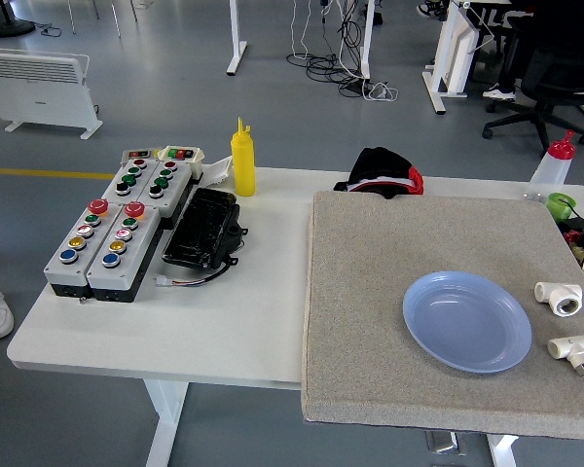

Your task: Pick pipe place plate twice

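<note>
Two white pipe fittings sit on the grey mat (370, 321) just right of the blue plate (466, 321): upper fitting (560, 298) at its 2 o'clock, lower fitting (573, 350) at 4 o'clock. Plate's empty, so neither placement is done. Neither robot hand is in view, so hand state is unknown.

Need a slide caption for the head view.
Empty blue plate on grey mat, two white pipe fittings beside it.

Plate (466, 320) sits on the mat (370, 311) about midway across; two pipes (561, 297) (573, 351) just right of it, one behind the other, apart.
</note>
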Motion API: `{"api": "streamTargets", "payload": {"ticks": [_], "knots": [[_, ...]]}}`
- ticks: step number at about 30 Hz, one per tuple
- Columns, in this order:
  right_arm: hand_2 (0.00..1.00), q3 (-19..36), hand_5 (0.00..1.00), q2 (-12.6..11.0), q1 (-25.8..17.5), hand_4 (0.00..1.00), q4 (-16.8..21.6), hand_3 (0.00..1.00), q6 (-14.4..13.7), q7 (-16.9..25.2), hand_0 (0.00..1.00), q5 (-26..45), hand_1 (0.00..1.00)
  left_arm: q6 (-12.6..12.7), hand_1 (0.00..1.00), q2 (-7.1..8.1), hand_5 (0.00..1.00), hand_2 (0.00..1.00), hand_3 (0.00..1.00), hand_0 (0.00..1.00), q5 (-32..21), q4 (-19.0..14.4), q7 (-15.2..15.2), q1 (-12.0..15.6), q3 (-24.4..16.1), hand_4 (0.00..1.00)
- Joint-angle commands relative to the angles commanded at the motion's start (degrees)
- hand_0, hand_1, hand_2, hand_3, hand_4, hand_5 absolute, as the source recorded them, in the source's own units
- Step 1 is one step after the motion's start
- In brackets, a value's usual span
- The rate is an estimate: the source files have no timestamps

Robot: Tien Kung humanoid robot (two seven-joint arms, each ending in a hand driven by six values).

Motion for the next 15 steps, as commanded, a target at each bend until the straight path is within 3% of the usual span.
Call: {"api": "streamTargets", "payload": {"ticks": [4, 5, 11, 15], "knots": [[0.998, -2.15, 0.329, -0.85, 0.96, 0.729, 0.21, 0.952, 1.94, -2.01, 0.972, -6.41, 0.922, 0.06, 0.681, 0.0, 0.998, 0.711, 0.587, 0.616, -0.2, 0.0, -0.04, -0.01, 0.1, 0.463], [0.998, -2.54, 0.381, -0.97, 1.16, 0.794, 0.17, 0.966, 2.28, -2.35, 0.983, -8.64, 0.932, 0.06, 0.681, 0.0, 0.998, 0.711, 0.587, 0.616, -0.22, 0.0, -0.04, -0.02, 0.12, 0.463], [0.998, -7.06, 0.404, -1.79, 3.73, 0.821, -1.02, 0.973, 5.85, -5.23, 0.99, -23.09, 0.933, 0.07, 0.681, 0.0, 0.998, 0.711, 0.587, 0.616, -0.42, -0.01, -0.04, -0.09, 0.28, 0.463], [0.998, -10.05, 0.404, -1.5, 6.04, 0.821, -3.16, 0.973, 6.13, -5.51, 0.99, -25.28, 0.933, 0.09, 0.681, 0.0, 0.998, 0.711, 0.587, 0.616, -0.55, -0.03, -0.05, -0.12, 0.37, 0.463]]}}
